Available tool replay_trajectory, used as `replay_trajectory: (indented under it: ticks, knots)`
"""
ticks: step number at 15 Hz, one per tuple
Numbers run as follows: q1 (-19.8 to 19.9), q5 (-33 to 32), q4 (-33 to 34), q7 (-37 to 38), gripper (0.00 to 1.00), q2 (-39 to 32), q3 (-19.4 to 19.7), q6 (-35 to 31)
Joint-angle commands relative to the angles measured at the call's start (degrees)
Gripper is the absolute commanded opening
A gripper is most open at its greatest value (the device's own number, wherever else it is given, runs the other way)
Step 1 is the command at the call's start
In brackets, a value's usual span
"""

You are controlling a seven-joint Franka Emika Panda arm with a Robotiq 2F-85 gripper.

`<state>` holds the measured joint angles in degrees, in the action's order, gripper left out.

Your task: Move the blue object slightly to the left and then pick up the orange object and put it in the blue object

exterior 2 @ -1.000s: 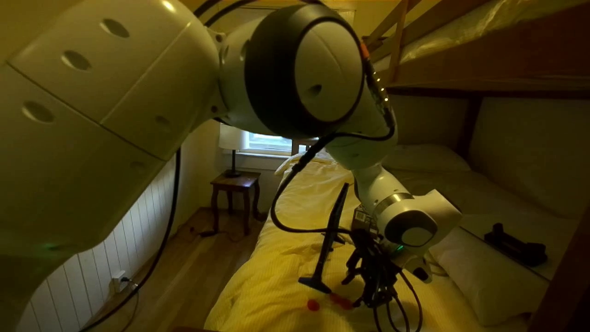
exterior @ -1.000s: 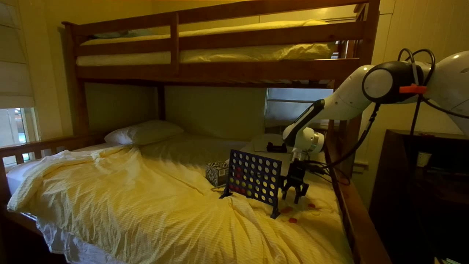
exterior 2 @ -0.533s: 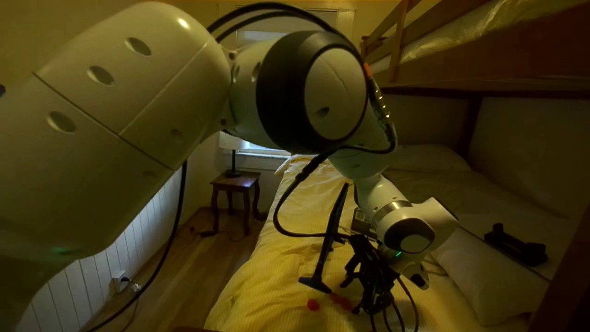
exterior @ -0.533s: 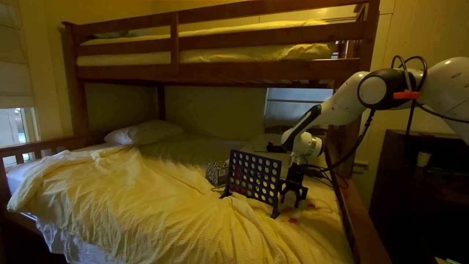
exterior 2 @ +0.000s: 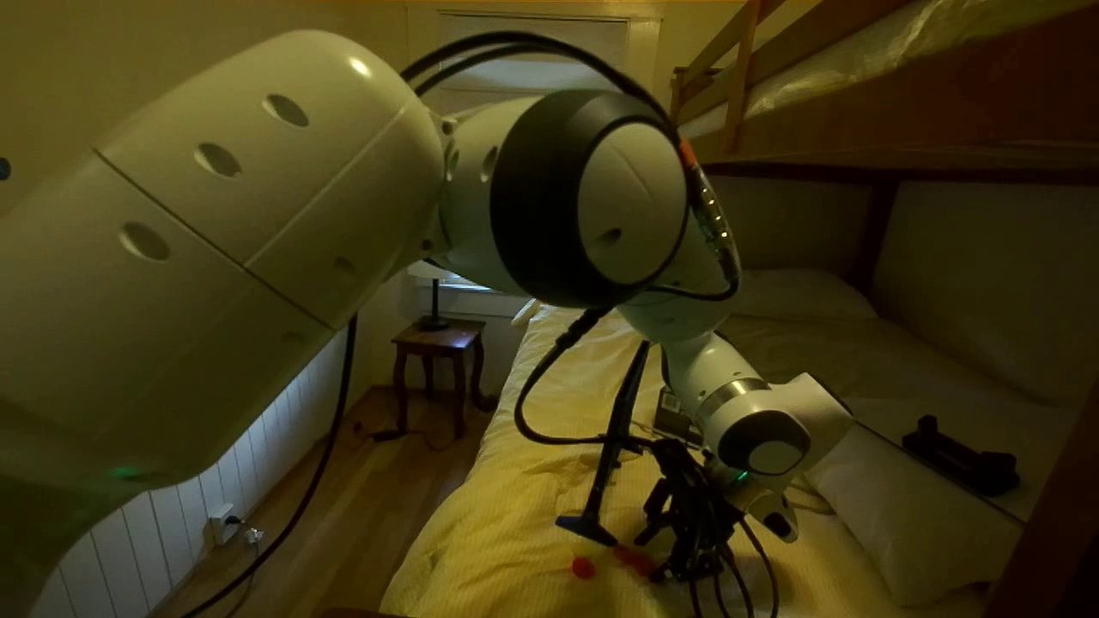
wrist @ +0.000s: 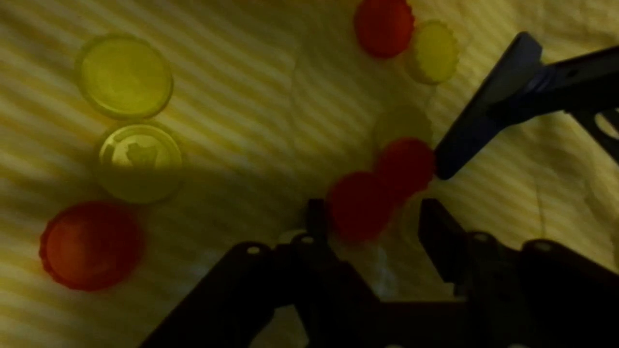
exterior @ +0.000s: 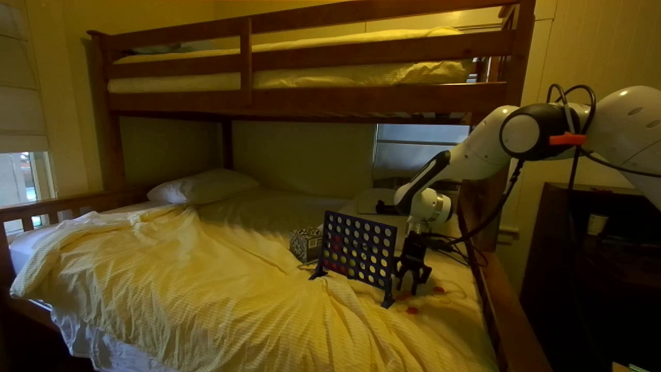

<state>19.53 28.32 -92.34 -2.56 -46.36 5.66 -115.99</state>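
Beside the upright blue rack [exterior: 360,250], the jaws stood parted above, or perhaps around, a red disc [wrist: 361,207], as if to pinch it.

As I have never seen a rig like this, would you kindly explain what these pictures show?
The machine is a white robot arm with a black gripper at its end. The two exterior views come from cameras outside the robot; the wrist view is from a camera on its wrist. On the yellow bedding stands an upright blue grid rack, with a patterned box near it. Red discs and yellow discs lie scattered nearby. The gripper is open over the red discs and appears to hold nothing.
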Motion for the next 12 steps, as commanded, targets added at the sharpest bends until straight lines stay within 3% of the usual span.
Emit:
replay_trajectory:
  ticks: [1,4,6,9,12]
  knots:
    - [0.7,-1.3,3.3,1.9,0.36,-1.9,-0.5,2.6]
    - [0.8,-1.4,4.1,2.1,0.26,-2.2,-0.3,3.4]
    - [0.9,-1.4,4.8,2.2,0.28,-2.6,-0.3,3.9]
    - [1.0,-1.5,5.5,2.3,0.24,-2.9,-0.2,4.3]
    - [1.3,-1.3,5.2,1.8,0.03,-2.4,-0.2,4.1]
